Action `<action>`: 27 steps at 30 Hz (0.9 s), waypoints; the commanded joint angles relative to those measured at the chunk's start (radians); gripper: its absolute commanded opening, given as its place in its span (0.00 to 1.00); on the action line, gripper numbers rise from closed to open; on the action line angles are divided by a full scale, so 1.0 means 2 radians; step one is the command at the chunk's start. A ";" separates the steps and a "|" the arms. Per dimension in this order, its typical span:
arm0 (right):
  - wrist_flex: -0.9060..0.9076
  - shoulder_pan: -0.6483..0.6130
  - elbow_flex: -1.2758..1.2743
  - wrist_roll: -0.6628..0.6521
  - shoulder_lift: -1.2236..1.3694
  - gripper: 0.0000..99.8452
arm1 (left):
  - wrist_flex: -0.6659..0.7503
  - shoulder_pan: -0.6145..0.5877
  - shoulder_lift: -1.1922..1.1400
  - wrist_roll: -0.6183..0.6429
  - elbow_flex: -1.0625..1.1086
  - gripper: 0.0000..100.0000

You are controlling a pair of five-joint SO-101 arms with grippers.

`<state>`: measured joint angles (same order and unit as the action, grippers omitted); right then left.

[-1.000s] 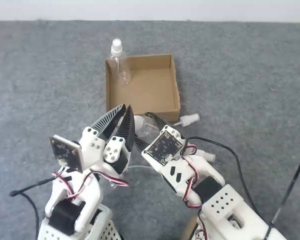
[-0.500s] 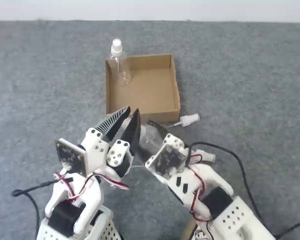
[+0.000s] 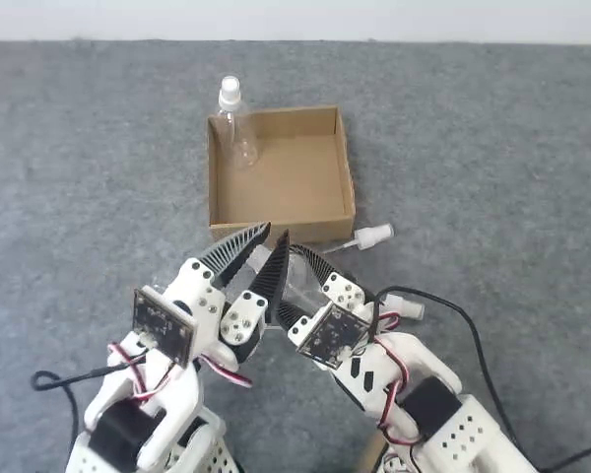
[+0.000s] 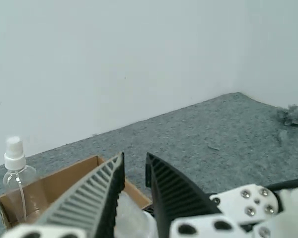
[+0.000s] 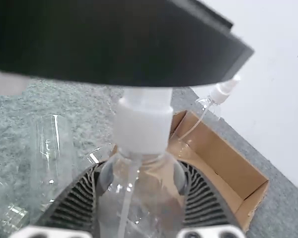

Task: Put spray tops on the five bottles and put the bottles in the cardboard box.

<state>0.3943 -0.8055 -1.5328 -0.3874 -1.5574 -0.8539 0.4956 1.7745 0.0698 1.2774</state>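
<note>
My right gripper is shut on a clear bottle and holds it tilted to the left just in front of the cardboard box. A white spray top sits on the bottle's neck. My left gripper is open, its black ribbed fingers on either side of that spray top's head. In the right wrist view one of those fingers hides the head. A capped bottle stands in the box's far left corner.
Two loose spray tops lie on the grey carpet, one by the box's near right corner and one beside the right arm. An uncapped clear bottle is near the right gripper. A black cable trails at the right.
The left gripper's fingers have parted and moved around the spray top. Both arms have drawn back toward the near edge, the bottle moving with the right gripper.
</note>
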 commanded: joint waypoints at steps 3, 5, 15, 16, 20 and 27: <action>-0.003 -0.007 0.015 -0.005 -0.027 0.01 | -0.029 0.010 -0.001 -0.010 -0.030 0.06; -0.003 -0.007 0.014 -0.005 -0.027 0.01 | -0.048 0.010 -0.001 -0.011 -0.050 0.06; -0.003 -0.007 0.015 -0.001 -0.026 0.01 | -0.084 0.007 -0.001 -0.012 -0.088 0.19; -0.003 -0.007 0.015 -0.001 -0.026 0.01 | -0.084 -0.002 0.000 -0.012 -0.092 0.19; -0.003 -0.007 0.015 -0.001 -0.026 0.01 | -0.084 -0.055 0.000 -0.011 -0.124 0.19; -0.003 -0.007 0.015 0.012 -0.026 0.01 | -0.084 -0.119 0.000 -0.011 -0.165 0.19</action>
<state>0.3928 -0.8117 -1.5282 -0.3874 -1.5804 -1.0180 0.3191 1.7729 0.0560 1.0211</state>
